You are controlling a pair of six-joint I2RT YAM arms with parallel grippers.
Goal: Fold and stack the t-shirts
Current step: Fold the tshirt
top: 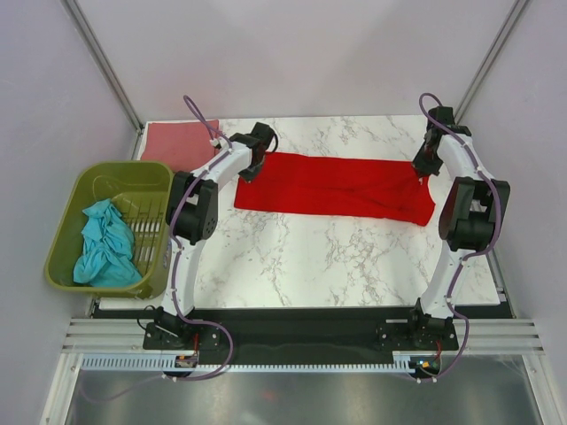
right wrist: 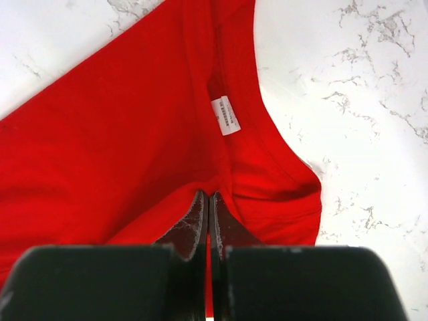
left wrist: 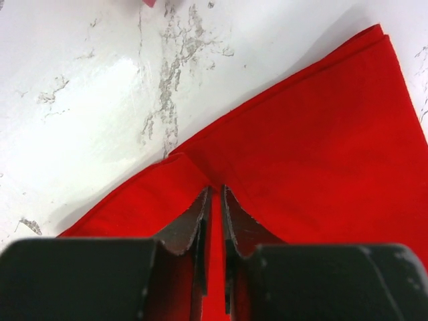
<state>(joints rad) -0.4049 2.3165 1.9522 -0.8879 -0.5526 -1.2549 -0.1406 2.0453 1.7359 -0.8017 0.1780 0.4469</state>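
The bright red t-shirt (top: 337, 186) lies folded into a long band across the far middle of the marble table. My left gripper (top: 251, 168) is shut on its left end, red cloth pinched between the jaws (left wrist: 215, 200). My right gripper (top: 423, 164) is shut on its right end near the collar (right wrist: 208, 200); the white neck label (right wrist: 226, 115) shows just beyond the fingers. The dusty pink t-shirt (top: 177, 144) lies folded flat at the far left corner. The teal t-shirt (top: 106, 243) is crumpled in the basket.
The olive-green plastic basket (top: 66, 212) hangs off the table's left edge. The white marble table (top: 337, 257) stretches toward the arm bases. Walls close in the far side and both flanks.
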